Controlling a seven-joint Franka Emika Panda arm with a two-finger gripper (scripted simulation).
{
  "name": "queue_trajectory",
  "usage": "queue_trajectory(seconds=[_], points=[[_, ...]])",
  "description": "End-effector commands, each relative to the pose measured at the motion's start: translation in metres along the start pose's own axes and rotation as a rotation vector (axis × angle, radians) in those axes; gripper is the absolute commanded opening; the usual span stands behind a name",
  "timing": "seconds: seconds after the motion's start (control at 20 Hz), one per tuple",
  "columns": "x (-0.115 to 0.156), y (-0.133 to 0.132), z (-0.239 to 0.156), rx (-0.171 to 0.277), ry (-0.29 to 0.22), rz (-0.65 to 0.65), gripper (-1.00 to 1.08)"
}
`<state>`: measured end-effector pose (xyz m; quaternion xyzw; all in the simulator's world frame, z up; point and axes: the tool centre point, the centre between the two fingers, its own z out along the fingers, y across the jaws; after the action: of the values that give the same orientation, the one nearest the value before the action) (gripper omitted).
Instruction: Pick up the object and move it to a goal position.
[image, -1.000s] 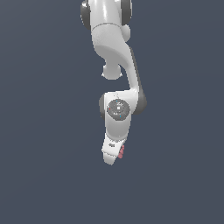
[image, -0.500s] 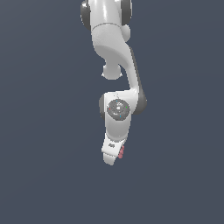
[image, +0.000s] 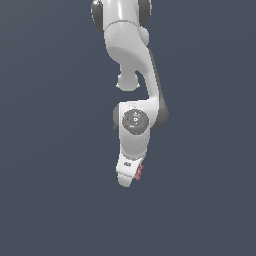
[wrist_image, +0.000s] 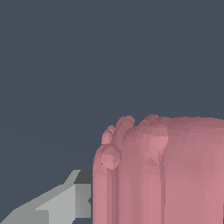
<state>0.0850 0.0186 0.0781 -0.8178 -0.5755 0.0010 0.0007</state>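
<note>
End effector (image: 129, 176): closed on the lump, which shows as a pink sliver at its side.
Lump (wrist_image: 162, 170): pinkish-red, ribbed; fills the lower right of the wrist view against one grey finger (wrist_image: 52, 205).
Handling: probably light and stiff; the ridges should resist slipping.
Grip: across the narrow ribbed body.

Only a flat, uniform dark blue-grey backdrop (image: 45, 150) behind everything in both views; no edge, corner or seam discernible, nothing seen lying directly on any surface.
</note>
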Motion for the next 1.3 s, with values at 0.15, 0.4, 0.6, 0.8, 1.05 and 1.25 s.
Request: queue_trajectory(seconds=[0.15,0.4,0.6,0.8,1.05,1.25], points=[[0.000,0.000,-0.036,-0.002,0.000,-0.001,-1.00],[-0.001,-0.001,-0.087,-0.002,0.000,-0.001,-1.00],[-0.002,-0.002,-0.134,-0.002,0.000,-0.002,-1.00],[-0.002,-0.002,-0.180,-0.002,0.001,-0.002,-1.00],[-0.003,-0.002,-0.236,-0.001,0.002,-0.002,-1.00],[-0.004,-0.001,-0.278,-0.002,0.002,-0.002,-1.00]])
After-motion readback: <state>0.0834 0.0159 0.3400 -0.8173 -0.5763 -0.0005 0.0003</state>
